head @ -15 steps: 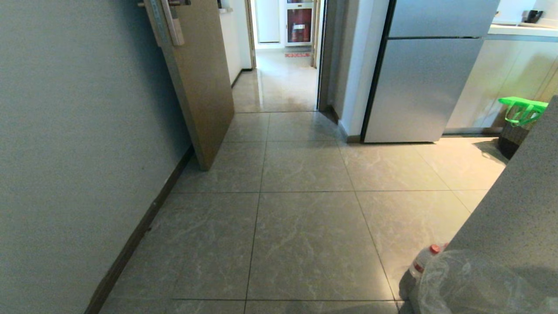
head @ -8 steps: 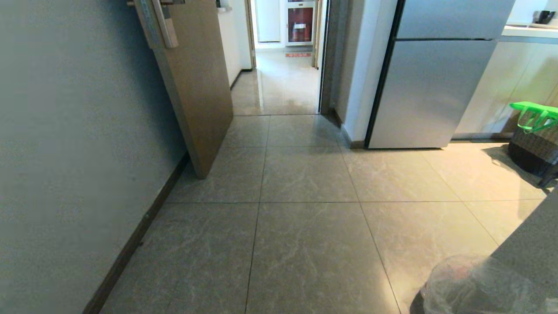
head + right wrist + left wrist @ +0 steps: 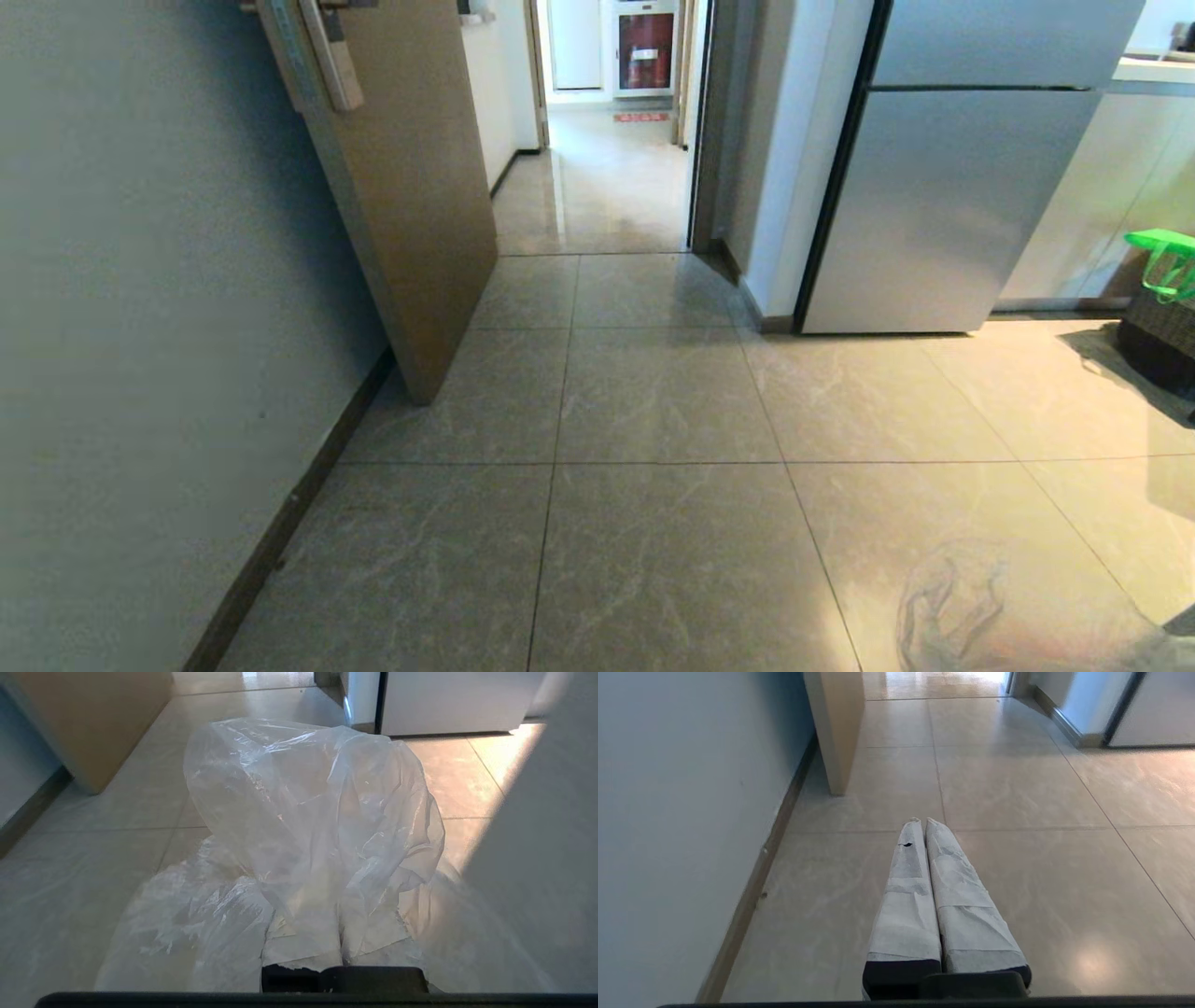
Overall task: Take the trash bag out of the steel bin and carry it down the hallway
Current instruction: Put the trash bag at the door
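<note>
Trash bag (image 3: 308,826) position: you see it bunched over the right gripper (image 3: 343,952), whose fingers are closed on the clear plastic; its contents cannot be made out, and no label is readable. Ahead, note the hallway (image 3: 607,177) past the open door (image 3: 411,187). Your left gripper (image 3: 922,826) is closed, empty.

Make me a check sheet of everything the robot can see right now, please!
Surface: glossy beige marble-look floor tiles.
Job's things: thin clear crinkly plastic trash bag, draped over the right gripper; steel bin nothing seen; hallway ahead through the doorway.
Clutter: green-handled dark basket.
Grippers: right jaws shut on the bag; left gripper shut, empty.
Cables: nothing seen.
Surroundings: open tan wooden door, silver fridge, grey wall.
</note>
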`<state>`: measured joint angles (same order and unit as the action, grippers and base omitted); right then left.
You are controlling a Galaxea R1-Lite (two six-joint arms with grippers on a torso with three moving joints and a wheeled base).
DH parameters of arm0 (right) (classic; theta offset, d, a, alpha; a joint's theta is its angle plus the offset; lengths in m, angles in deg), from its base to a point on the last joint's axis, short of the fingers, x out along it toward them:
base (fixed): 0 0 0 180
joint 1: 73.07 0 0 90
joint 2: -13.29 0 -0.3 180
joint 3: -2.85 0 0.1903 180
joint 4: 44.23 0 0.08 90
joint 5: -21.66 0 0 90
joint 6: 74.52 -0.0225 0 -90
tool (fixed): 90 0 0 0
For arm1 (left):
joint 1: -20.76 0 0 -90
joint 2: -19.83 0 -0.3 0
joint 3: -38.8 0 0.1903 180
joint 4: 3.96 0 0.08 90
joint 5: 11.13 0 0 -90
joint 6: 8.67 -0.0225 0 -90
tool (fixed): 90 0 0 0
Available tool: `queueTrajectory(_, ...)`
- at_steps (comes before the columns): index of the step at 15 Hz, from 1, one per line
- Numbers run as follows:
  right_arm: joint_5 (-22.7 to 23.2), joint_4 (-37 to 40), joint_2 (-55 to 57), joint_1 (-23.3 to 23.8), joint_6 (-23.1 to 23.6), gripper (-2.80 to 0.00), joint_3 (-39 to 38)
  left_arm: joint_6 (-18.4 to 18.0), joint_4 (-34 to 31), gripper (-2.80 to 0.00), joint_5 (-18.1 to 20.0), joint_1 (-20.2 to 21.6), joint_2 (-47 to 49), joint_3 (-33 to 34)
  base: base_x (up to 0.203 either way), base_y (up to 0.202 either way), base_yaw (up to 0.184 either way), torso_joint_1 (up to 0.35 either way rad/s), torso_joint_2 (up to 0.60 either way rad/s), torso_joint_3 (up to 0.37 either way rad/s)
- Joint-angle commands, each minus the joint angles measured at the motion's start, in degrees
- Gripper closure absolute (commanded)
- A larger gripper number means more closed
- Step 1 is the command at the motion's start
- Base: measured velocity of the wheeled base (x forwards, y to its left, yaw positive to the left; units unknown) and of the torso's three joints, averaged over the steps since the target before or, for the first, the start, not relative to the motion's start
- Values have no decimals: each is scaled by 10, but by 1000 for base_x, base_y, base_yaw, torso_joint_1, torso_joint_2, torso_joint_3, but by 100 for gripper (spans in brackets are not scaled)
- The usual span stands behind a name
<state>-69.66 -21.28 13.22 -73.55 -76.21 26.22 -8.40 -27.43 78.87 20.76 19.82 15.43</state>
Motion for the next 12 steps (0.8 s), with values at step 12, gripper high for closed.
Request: queueTrajectory(12, 0, 0, 1, 0, 0, 0, -2, 2, 0, 0, 0, 0, 0, 1, 192, 0, 2, 2, 0, 2)
